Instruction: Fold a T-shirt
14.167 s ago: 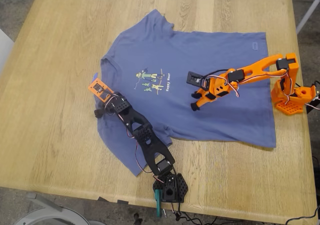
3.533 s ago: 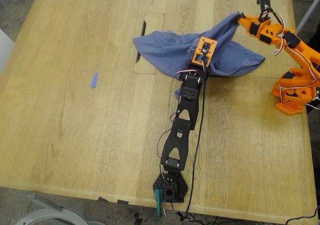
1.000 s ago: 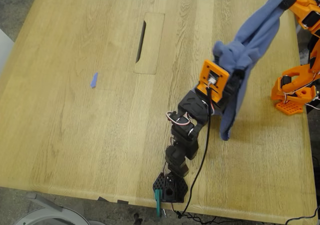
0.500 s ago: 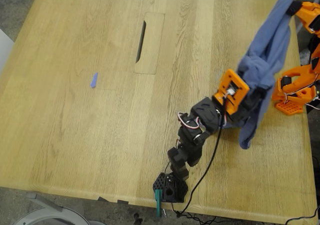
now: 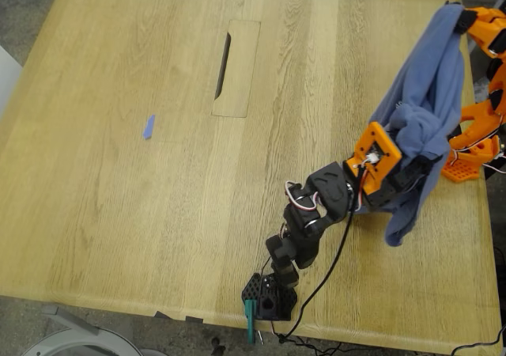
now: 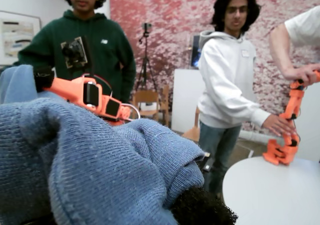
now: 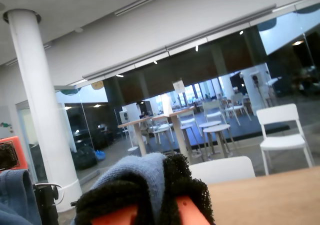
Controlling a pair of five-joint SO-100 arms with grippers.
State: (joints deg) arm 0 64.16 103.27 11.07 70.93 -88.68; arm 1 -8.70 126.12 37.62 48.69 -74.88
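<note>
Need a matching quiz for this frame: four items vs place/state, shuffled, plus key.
1. T-shirt
2. purple strip
3. my first gripper
4. my second gripper

A. lies flat on the table, exterior view's left
B. clamps the shirt's end at the exterior view's top right
C. lifted, strung between both grippers
D. clamps the shirt's bunched middle, on the black arm

Pairs: 1-C, 2-A, 3-D, 4-B
</note>
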